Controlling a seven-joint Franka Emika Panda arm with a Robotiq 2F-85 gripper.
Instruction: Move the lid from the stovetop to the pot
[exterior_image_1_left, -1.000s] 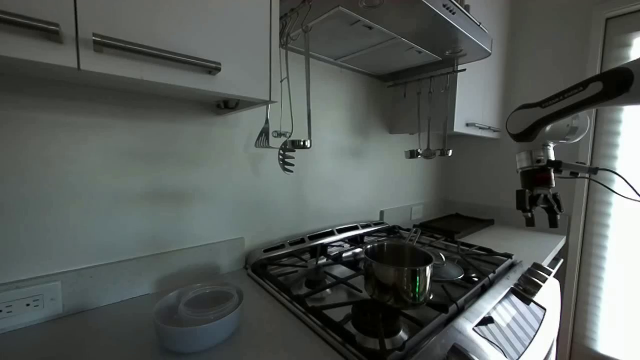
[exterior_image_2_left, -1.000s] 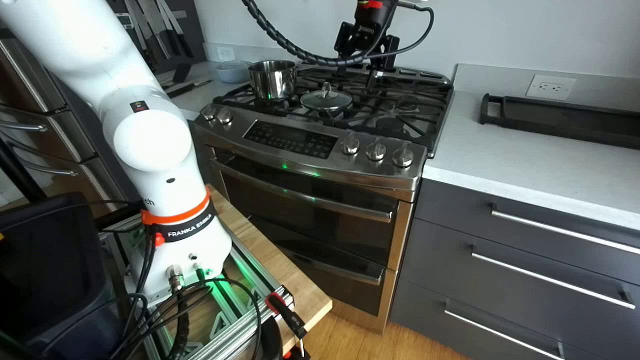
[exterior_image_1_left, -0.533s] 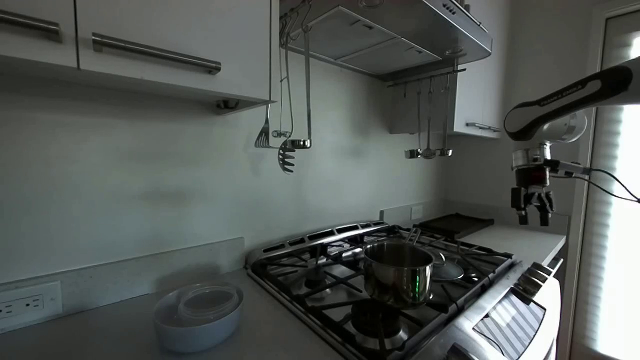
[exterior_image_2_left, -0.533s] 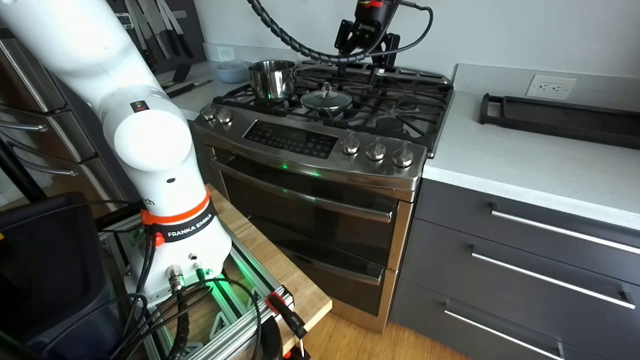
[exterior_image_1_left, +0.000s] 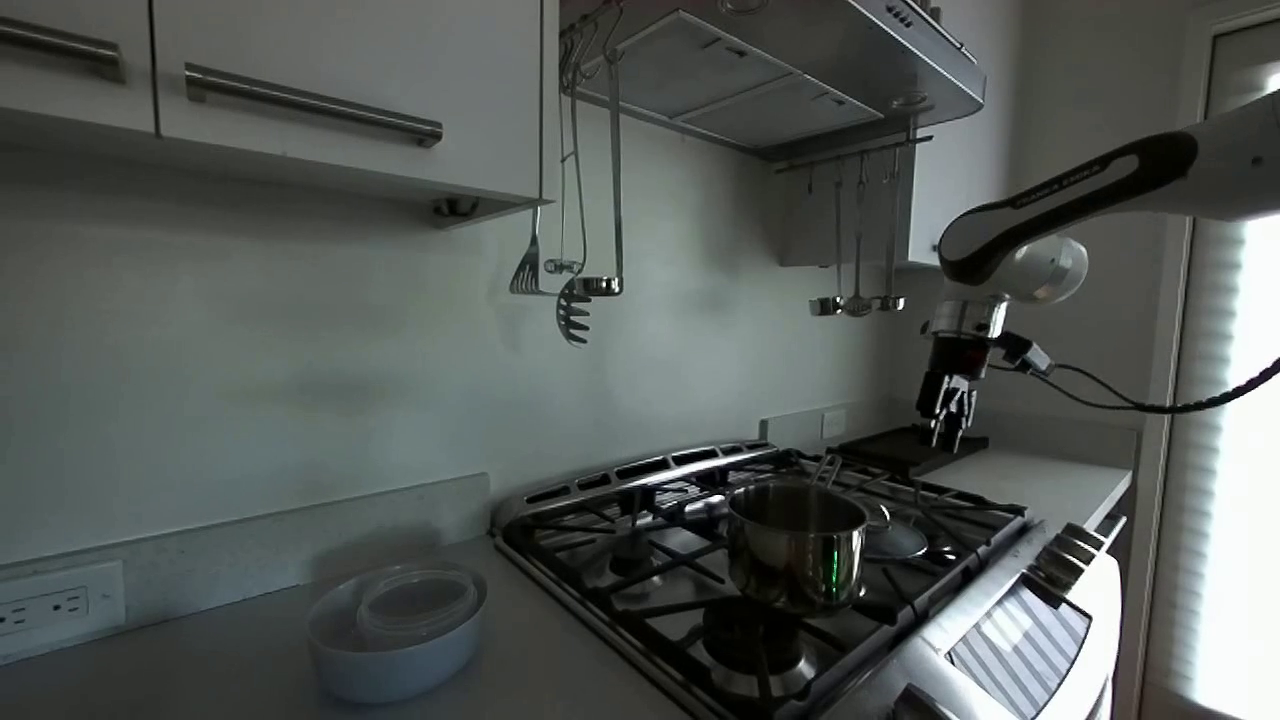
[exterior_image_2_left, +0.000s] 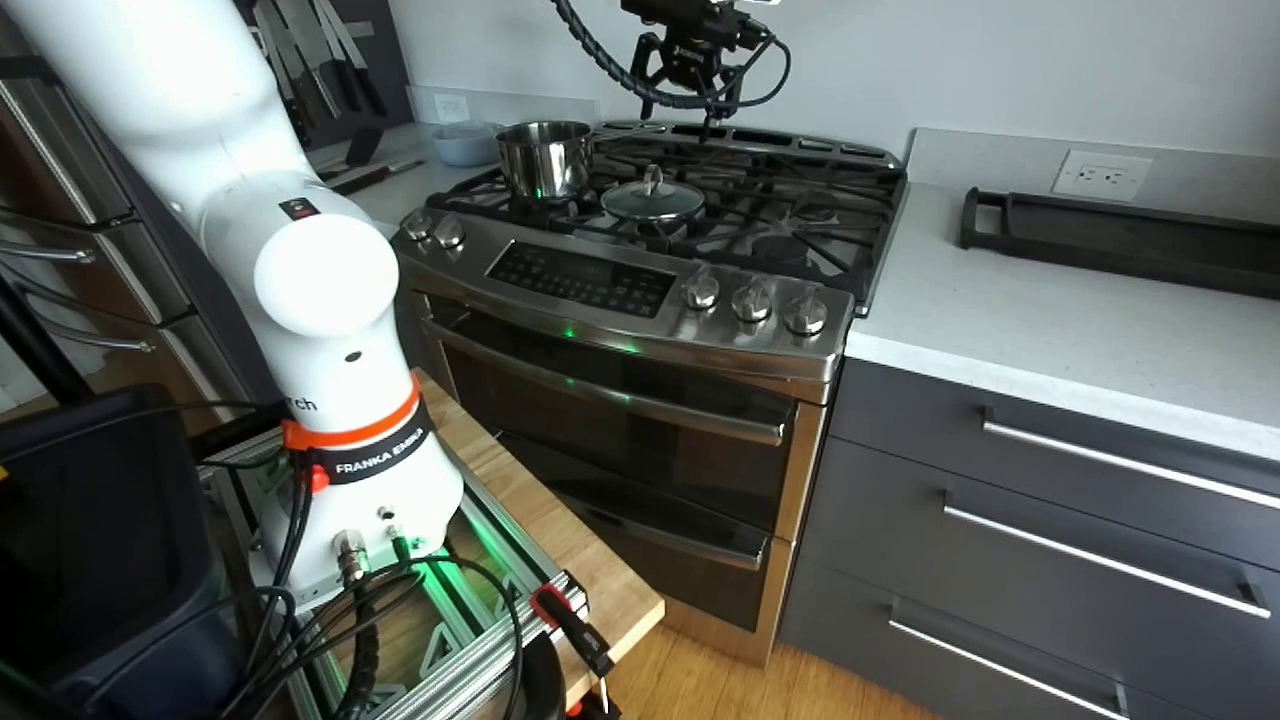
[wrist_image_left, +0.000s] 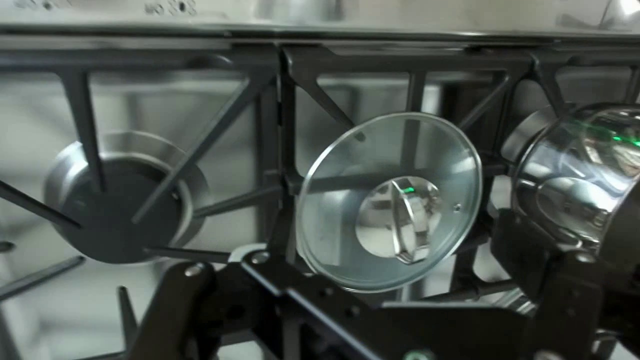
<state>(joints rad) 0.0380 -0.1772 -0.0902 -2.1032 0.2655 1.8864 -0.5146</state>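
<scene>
- The gripper (exterior_image_2_left: 685, 112), dark and angular, hangs above the stovetop (exterior_image_1_left: 680, 545), its fingers spread apart.
- The lid (wrist_image_left: 370, 220) lies on the stovetop, lower than the gripper and well apart from it: a disc of clear glass in a thin metal rim, with a shiny, strap-like knob (wrist_image_left: 398, 225) rising from a polished round plate.
- Grate bars show dark through the glass.
- Just beside the lid stands the pot (exterior_image_1_left: 797, 545), upright, a mirror-bright steel cylinder, open at the top, with a slim handle (exterior_image_1_left: 826, 470) and small green glints on its wall.
- In the wrist view, a strip of grate shows between lid and pot.
- The stovetop is steel under black grates (wrist_image_left: 192, 152), their straight bars slanting in over round, dark burners (wrist_image_left: 120, 212).
- On the pale tabletop (exterior_image_2_left: 1000, 300), a long black tray (exterior_image_2_left: 1140, 240) with a raised edge lies to one side of the stovetop; a smooth white bowl (exterior_image_1_left: 395, 672) sits on the other.
</scene>
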